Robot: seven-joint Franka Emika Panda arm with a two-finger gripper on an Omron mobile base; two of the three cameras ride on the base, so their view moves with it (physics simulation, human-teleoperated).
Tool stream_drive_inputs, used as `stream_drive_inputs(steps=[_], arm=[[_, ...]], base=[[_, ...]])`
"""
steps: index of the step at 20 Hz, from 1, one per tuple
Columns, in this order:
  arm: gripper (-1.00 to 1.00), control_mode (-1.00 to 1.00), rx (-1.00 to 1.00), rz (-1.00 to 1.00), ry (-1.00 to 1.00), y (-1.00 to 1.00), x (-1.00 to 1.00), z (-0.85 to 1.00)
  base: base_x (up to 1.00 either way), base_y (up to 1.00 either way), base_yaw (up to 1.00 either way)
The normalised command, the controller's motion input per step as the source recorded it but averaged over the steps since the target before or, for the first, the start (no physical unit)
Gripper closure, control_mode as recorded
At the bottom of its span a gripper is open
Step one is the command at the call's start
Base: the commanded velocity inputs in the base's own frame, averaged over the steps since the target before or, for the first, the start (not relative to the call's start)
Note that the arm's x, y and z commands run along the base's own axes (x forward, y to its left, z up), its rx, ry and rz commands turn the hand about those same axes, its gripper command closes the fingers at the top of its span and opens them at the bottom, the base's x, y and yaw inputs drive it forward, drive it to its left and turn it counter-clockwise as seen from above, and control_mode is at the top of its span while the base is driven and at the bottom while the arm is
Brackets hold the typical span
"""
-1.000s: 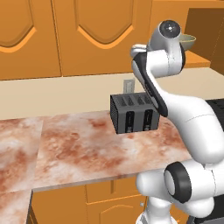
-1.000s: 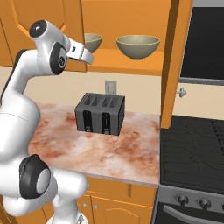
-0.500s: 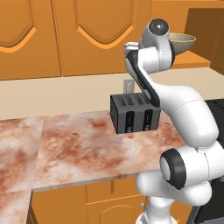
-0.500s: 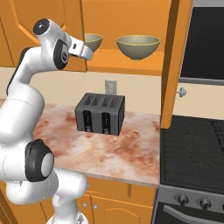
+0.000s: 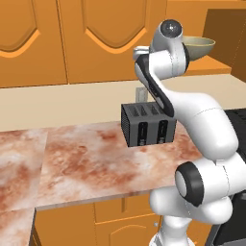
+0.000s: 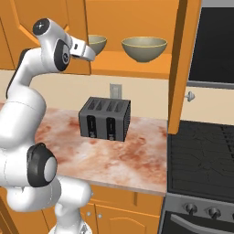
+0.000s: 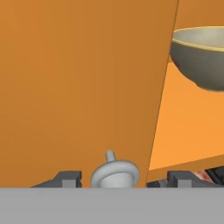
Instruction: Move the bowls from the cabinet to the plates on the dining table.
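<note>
Straddling the cabinet door's silver knob (image 7: 115, 173) with my gripper (image 7: 124, 178), jaws apart and not touching it; olive-grey, pale-rimmed bowl (image 7: 199, 57) sits on the open shelf beyond.

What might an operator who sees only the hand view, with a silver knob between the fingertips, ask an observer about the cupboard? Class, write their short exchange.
Operator: How many bowls are inside?
Observer: Two, a left bowl and a right bowl, side by side on one shelf.
Operator: Is the other door open?
Observer: Yes, the right door stands swung open.
Operator: What is underneath?
Observer: A black toaster on the marbled counter.
</note>
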Motion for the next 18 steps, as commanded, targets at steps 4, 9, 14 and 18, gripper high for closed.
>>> stream_drive_inputs(steps=[4, 9, 14, 18], arm=[[-1.00, -1.00, 0.00, 0.00, -0.01, 0.00, 0.35, 0.07], [-1.00, -1.00, 0.00, 0.00, -0.03, 0.00, 0.25, 0.19], [-1.00, -1.00, 0.00, 0.00, -0.04, 0.00, 0.20, 0.18], [-1.00, -1.00, 0.00, 0.00, -0.06, 0.00, 0.17, 0.25]], base=[[0.00, 0.00, 0.00], [0.00, 0.00, 0.00], [0.00, 0.00, 0.00], [0.00, 0.00, 0.00]])
